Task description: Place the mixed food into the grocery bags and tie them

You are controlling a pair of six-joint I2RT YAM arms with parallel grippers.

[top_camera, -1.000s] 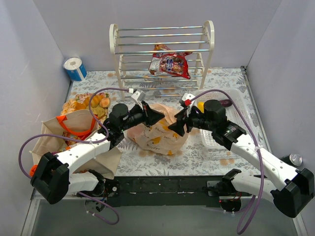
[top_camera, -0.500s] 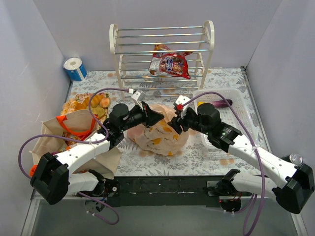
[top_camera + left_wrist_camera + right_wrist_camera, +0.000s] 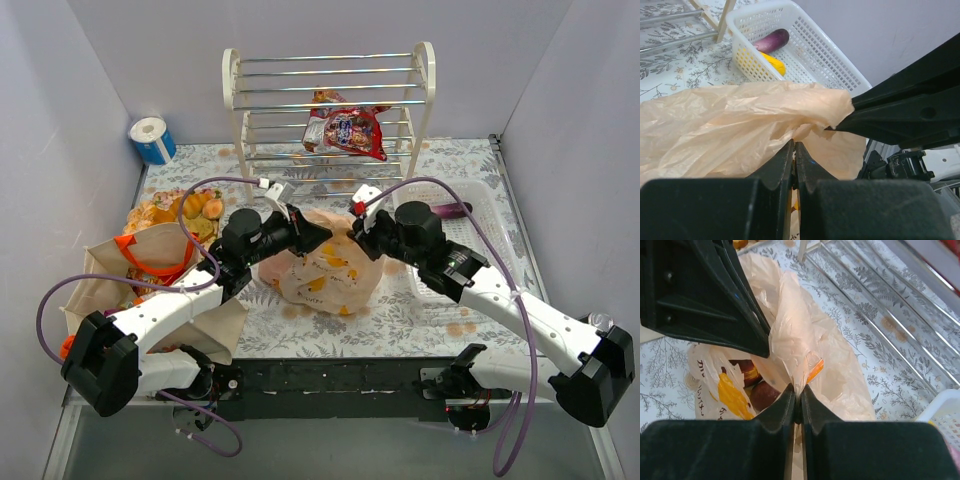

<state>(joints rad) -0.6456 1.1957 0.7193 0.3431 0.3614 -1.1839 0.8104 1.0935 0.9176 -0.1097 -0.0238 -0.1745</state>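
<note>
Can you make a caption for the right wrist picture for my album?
The right gripper pinches the thin peach-orange plastic bag of fruit, opposite the left gripper gripping it too.

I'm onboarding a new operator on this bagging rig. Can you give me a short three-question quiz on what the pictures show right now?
1. Multiple choice: the thin translucent peach-orange plastic bag is pinched by A) the left gripper only, B) the right gripper only, C) both.
2. True or false: the long purple eggplant lies in the white plastic lattice basket.
3. Fill the gap: the right gripper's jaws are ____ (open or shut).

Key: 1 C. 2 true. 3 shut.
</note>
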